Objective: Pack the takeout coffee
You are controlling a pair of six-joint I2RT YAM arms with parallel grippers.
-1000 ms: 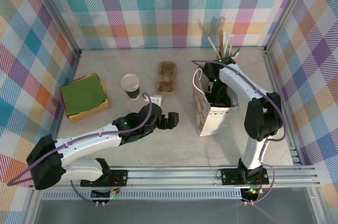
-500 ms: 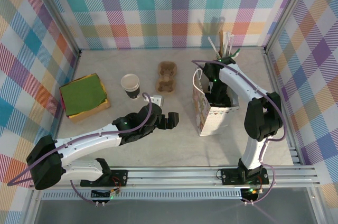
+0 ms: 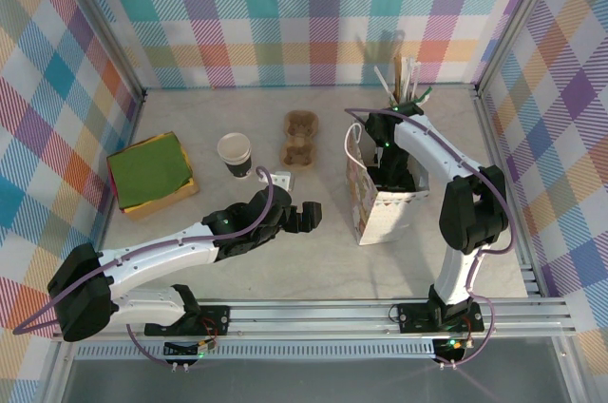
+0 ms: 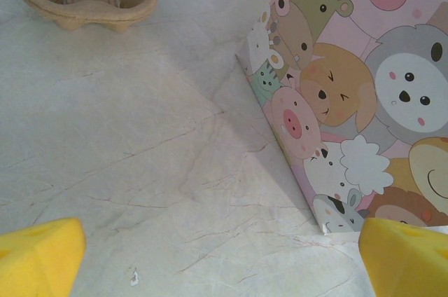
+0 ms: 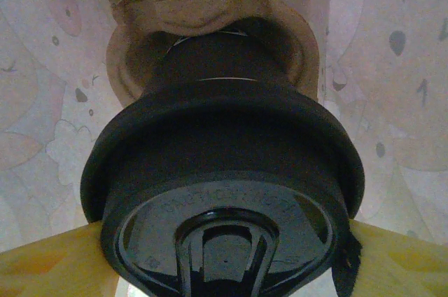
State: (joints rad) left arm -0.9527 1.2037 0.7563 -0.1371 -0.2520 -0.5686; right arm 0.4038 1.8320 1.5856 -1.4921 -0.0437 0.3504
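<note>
Setting: pale marbled table [image 3: 313, 260] boxed in by bright checked walls.
Landmark: paper bag [image 3: 388, 215] printed with cartoon animals, standing upright on the table with its mouth open.
Takeout coffee: the takeout coffee [image 5: 224, 171] is inside the bag, black lid upward. Its dark body is sunk into a tan pulp holder [image 5: 126, 66] deep in the bag.
Right gripper: the right gripper [image 3: 389, 173] reaches down through the bag's mouth. Its yellow fingers [image 5: 42, 262] flank the lid, spread about as wide as the lid itself (whether the pads press its rim or stand just clear of it, I cannot tell).
Left gripper: the left gripper [image 3: 306, 216] hangs well above the table just left of the bag, jaws fully spread with nothing between them.
Outside the bag: a second pulp tray [image 3: 300, 137] sits left of the bag and a little behind it, and a lidless cup [image 3: 235, 154] stands farther left. A green-topped stack [image 3: 150, 173] lies well apart at the far left, and a holder of stirrers [image 3: 404, 80] stands behind the bag.
Done: by the look of it, the main step, since the coffee is in the bag and seated upright.
Left: probably only letting go, if that is not already done, and lifting the right arm straight out without catching the lid or the bag's walls (the fit looks snug).
</note>
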